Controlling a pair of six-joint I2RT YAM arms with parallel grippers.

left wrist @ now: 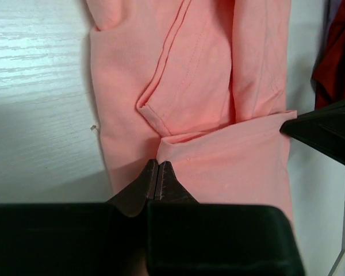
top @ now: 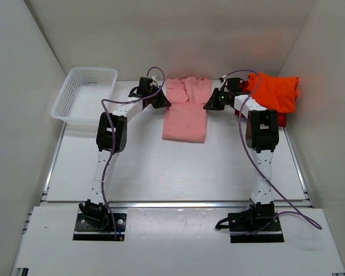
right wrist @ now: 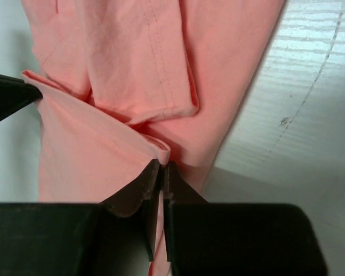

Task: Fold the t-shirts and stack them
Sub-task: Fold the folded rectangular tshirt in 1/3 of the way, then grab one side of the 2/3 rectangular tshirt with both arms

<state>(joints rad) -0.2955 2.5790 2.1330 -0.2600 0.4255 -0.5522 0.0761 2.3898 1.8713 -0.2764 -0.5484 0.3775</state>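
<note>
A: Salmon-pink t-shirt [top: 185,112], gripped by what?
B: By left gripper [top: 161,101] and right gripper [top: 211,104]. Both clamped tight on the same folded edge, one at each side of the shirt.
A: Why pinch both sides?
B: Probably to hold that edge taut and straight for a crosswise fold. Looks like mid-fold, with the edge raised a little off the layers below and stretched between the jaws.
A: Location?
B: Far middle of the table [top: 161,172]. Narrowed into a long strip running near to far, with a sleeve tucked inward. Lying flat apart from the pinched edge.
A: Rest of the pile?
B: Orange t-shirt [top: 276,92] bunched at far right, just beside the right arm, on top of the red t-shirt [top: 282,119]. Neither folded. Likely parked there to leave folding room in the middle.
A: Anything else?
B: White mesh basket [top: 63,102] at far left, well apart from the shirts.
</note>
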